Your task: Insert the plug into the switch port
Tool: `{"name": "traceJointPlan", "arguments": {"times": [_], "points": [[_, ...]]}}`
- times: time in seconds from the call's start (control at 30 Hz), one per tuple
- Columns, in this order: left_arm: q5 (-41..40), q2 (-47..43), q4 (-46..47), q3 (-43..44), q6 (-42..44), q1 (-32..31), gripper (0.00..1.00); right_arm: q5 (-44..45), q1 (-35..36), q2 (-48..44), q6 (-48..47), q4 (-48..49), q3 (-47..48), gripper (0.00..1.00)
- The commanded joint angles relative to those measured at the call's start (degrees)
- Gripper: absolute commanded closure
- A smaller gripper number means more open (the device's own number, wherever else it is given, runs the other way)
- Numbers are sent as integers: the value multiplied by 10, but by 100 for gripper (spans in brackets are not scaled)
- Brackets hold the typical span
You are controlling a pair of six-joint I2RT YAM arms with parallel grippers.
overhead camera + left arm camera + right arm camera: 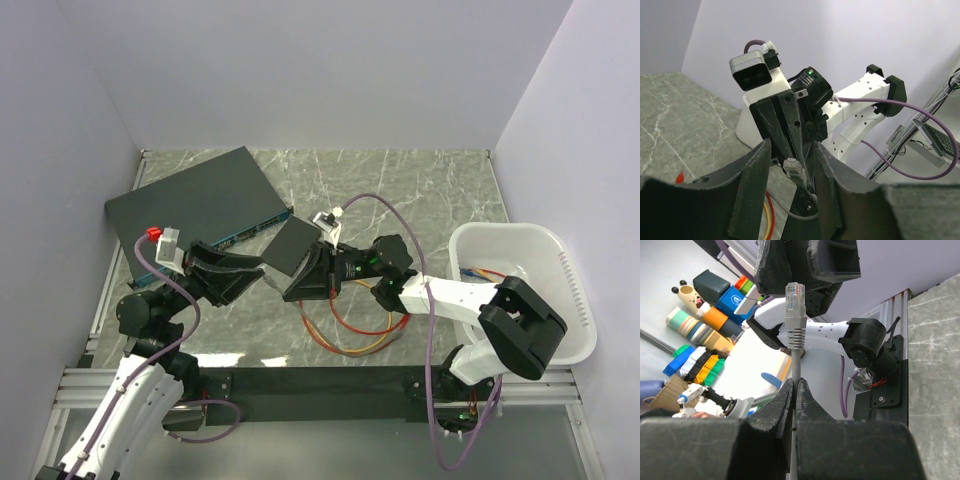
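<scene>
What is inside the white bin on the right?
Thin cables, orange and blue, lie in the white bin. The right arm's black elbow covers the bin's near part, so anything under it is hidden.

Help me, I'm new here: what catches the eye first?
The plug, standing clear above the right fingers that pinch its cable. It points at the open left fingers. The small black box sits mid-table, by the big slab.
</scene>
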Motion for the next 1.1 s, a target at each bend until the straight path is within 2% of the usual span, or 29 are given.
{"name": "traceJointPlan", "arguments": {"times": [0.0,0.17,0.4,0.5,0.53,0.6,0.63,0.67,0.73,0.77,0.83,0.87,0.9,0.93,1.07], "points": [[-2,4,3,3,25,-10,56,4,-3,-7,-12,10,27,100],[-11,6,-18,8,42,-20,68,6,-3,-3,-5,20,28,100],[-23,6,-37,7,54,-29,71,6,-3,-2,-6,12,34,100],[-26,6,-41,9,57,-33,81,6,-4,-1,-5,12,35,100],[-28,8,-43,10,60,-33,88,7,-4,-3,-5,12,34,100],[-30,9,-48,12,61,-36,93,10,-4,-5,-14,-2,39,100],[-32,12,-49,13,63,-36,99,11,-4,-11,-20,-12,41,100],[-32,13,-52,13,63,-37,99,15,-4,-17,-43,-46,48,97],[-38,15,-55,13,63,-39,99,26,-5,-39,-82,-105,59,84],[-39,15,-55,13,63,-40,99,40,-4,-49,-126,-168,71,70],[-50,18,-65,13,66,-43,99,57,-3,-77,-170,-229,85,57],[-53,18,-67,13,67,-44,99,67,-3,-88,-213,-293,100,38],[-60,18,-70,14,68,-44,99,94,-3,-97,-237,-327,108,11],[-63,22,-73,14,68,-44,99,108,-1,-117,-260,-386,116,9],[-67,35,-55,8,60,-47,99,173,1,-156,-358,-476,144,11]]}}
